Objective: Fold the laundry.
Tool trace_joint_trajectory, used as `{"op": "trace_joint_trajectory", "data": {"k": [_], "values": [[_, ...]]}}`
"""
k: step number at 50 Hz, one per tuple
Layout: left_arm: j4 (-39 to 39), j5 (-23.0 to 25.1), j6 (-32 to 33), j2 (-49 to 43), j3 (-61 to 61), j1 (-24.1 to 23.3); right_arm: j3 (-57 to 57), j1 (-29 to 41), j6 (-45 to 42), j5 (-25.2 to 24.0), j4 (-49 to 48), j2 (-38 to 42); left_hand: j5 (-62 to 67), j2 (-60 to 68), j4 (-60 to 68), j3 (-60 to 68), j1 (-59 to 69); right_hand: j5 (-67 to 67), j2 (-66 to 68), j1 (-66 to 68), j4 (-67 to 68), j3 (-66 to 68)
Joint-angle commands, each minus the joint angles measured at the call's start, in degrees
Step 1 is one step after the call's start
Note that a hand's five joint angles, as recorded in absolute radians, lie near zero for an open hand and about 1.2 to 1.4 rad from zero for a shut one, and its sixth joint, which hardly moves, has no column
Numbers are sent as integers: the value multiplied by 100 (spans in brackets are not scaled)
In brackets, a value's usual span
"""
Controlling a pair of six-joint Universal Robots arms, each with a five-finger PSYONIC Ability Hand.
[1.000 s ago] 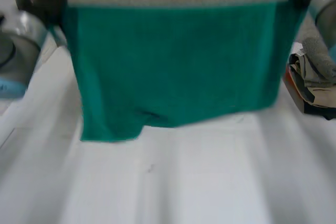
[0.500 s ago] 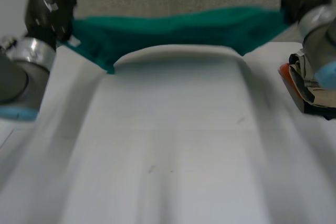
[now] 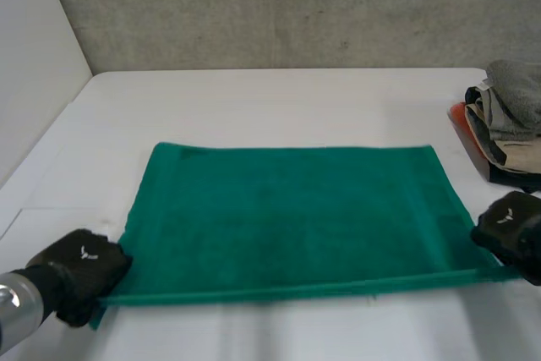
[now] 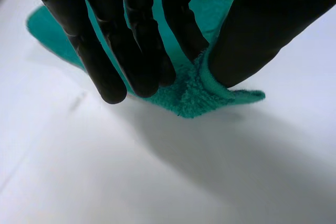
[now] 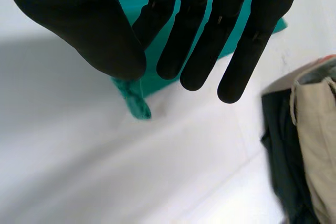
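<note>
A green towel (image 3: 292, 217) lies spread flat on the white table (image 3: 254, 99), long side across. My left hand (image 3: 80, 264) is at its near left corner. In the left wrist view the fingers and thumb of that hand (image 4: 126, 40) pinch the towel corner (image 4: 194, 95) just above the table. My right hand (image 3: 511, 230) is at the near right corner. In the right wrist view this hand (image 5: 205, 30) grips the cloth between thumb and fingers, with the corner tip (image 5: 134, 100) poking out below the thumb.
A pile of folded clothes (image 3: 507, 124) in grey, beige, red and dark colours sits at the table's right edge, close beside my right hand (image 5: 310, 129). A grey wall runs behind the table, a white wall at the left.
The towel hung lifted in front of the camera, then swung away and came down flat on the table. Both hands dropped with it to the near edge.
</note>
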Motion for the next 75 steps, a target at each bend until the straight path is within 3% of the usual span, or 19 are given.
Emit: {"op": "trace_joint_trajectory", "data": {"k": [1,8,13,17,24,31,37,40,45,55,63,75], "values": [[615,191,370,-338,576,-20,-298,-102,525,-136,-481,-39,1386,1111,1094,1142,1327,1169,1256,1485,1135,1185],[2450,25,-121,-1848,1893,-1188,-1282,600,1589,-14,-1624,1288,1386,1111,1094,1142,1327,1169,1256,1485,1135,1185],[3348,-501,-499,-2964,2991,-1374,-2238,987,1766,687,-2317,2288,1386,1111,1094,1142,1327,1169,1256,1485,1135,1185],[3499,-879,-588,-3790,3861,-1496,-2899,1154,1783,1093,-2679,2870,1386,1111,1094,1142,1327,1169,1256,1485,1135,1185],[3473,-1311,-640,-4689,5015,-1725,-3822,1357,1774,1173,-3057,3626,1386,1111,1094,1142,1327,1169,1256,1485,1135,1185],[3596,-1276,-649,-4743,5139,-1875,-4375,1436,1792,1173,-3136,3908,1386,1111,1094,1142,1327,1169,1256,1485,1135,1185],[4578,-1329,-842,-4734,6306,-1857,-5579,1506,2152,1217,-3874,3961,1386,1111,1094,1142,1327,1169,1256,1485,1135,1185],[5411,-1364,-1411,-4603,6807,-1866,-6247,1515,2556,1428,-4506,3786,1386,1111,1094,1142,1327,1169,1256,1485,1135,1185],[6109,-1619,-2467,-3909,7028,-1717,-6539,1497,3004,1604,-4886,3083,1386,1111,1094,1142,1327,1169,1256,1485,1135,1185],[5398,-1584,-2759,-3670,6467,-1541,-5995,1454,3163,1367,-3972,2836,1386,1111,1094,1142,1327,1169,1256,1485,1135,1185],[5284,-557,-2706,-3574,4746,-1524,-4809,1445,3260,1218,-3743,2827,1386,1111,1094,1142,1327,1169,1256,1485,1135,1185],[4960,-204,-2592,-3074,2330,-1252,-2840,1348,3155,532,-2865,2801,1386,1111,1094,1142,1327,1169,1256,1485,1135,1185]]}}
